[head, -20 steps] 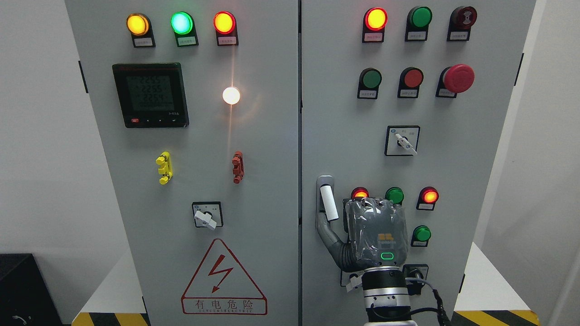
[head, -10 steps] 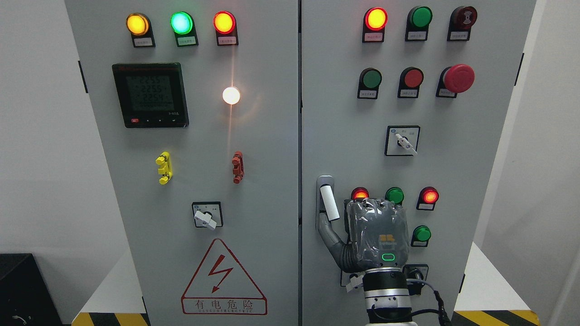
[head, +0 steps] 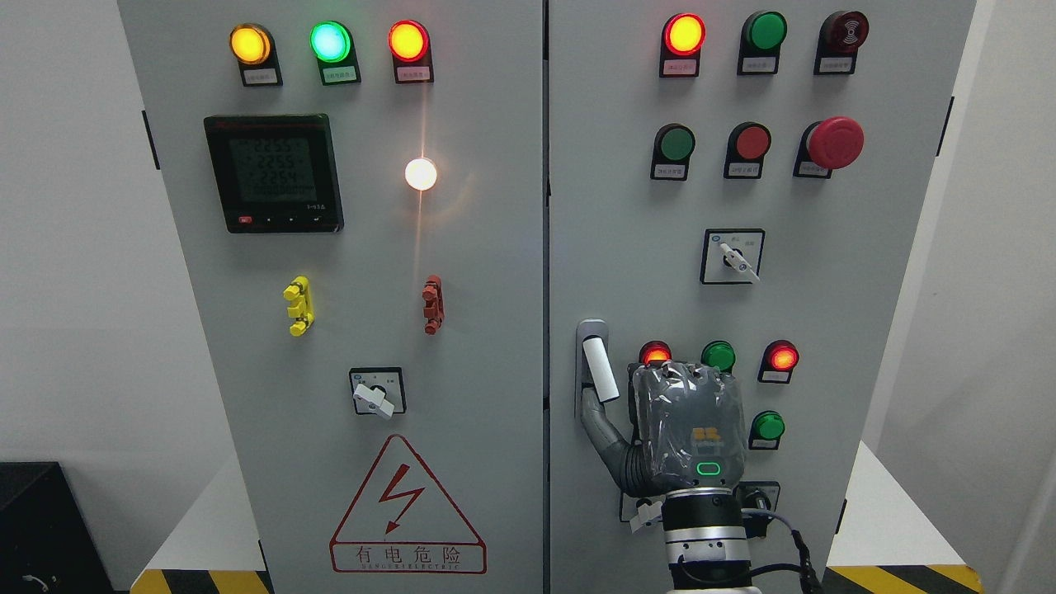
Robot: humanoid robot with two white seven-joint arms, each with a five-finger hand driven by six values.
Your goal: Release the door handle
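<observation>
The door handle (head: 600, 369) is a white lever on a grey plate at the left edge of the right cabinet door (head: 627, 247). It stands nearly upright and shows in full, with nothing wrapped around it. My right hand (head: 691, 425) rises from the bottom edge just right of the handle, its grey back facing me. The thumb (head: 601, 425) stretches out to the left, and its tip lies just below the lever's lower end. The hand is closed and holds nothing. My left arm does not show.
Around the hand sit red and green lamps (head: 718, 355) and a green button (head: 769, 426). A selector switch (head: 733, 257) is above it, and a red mushroom stop button (head: 835, 142) higher up. The left door (head: 371, 247) carries a meter (head: 274, 173) and a hazard sign (head: 407, 507).
My right hand has hardly moved, and the thumb tip is still under the lever. The handle and doors have not moved.
</observation>
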